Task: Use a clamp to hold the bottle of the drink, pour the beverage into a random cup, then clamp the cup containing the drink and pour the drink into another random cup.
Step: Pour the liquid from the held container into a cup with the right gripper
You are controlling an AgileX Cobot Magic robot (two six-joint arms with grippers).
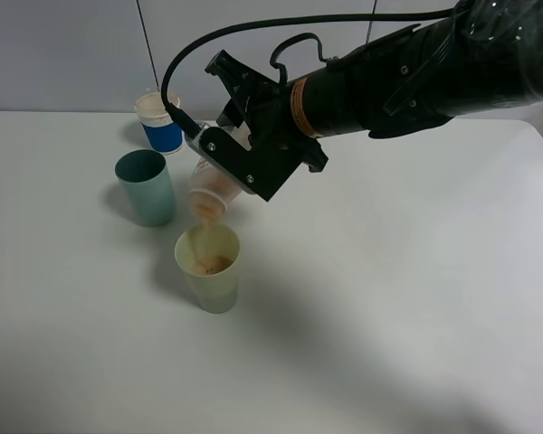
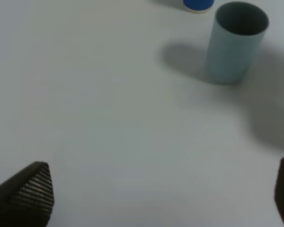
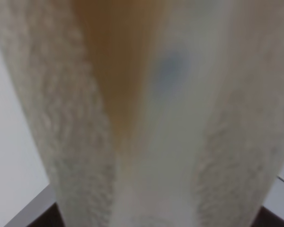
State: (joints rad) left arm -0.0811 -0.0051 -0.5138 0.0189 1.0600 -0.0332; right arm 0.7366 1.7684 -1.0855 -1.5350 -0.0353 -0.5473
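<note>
**A:** Where is the bottle (image 1: 210, 188)?

**B:** It is tipped neck-down in the right clamp (image 1: 228, 165), whose jaws are closed across its body. Seen from the high camera, its mouth hangs just over the yellow-green cup (image 1: 213, 289), toward that cup's 12 o'clock. The beverage (image 1: 214, 264) runs in and pools at the bottom.

**A:** And the left clamp (image 2: 156, 201)?

**B:** It is spread wide and holds nothing, above bare table (image 2: 85, 94).

**A:** How will the cup handle?

**B:** It is probably light, thin-walled and smooth. A hard squeeze could buckle it, and a loose one could let it slip. I'd take it around mid-wall, below the rim, and carry it upright to the teal tumbler (image 1: 147, 188) at its 11 o'clock. The blue cup (image 1: 160, 125) stands farther off, near 11.
</note>
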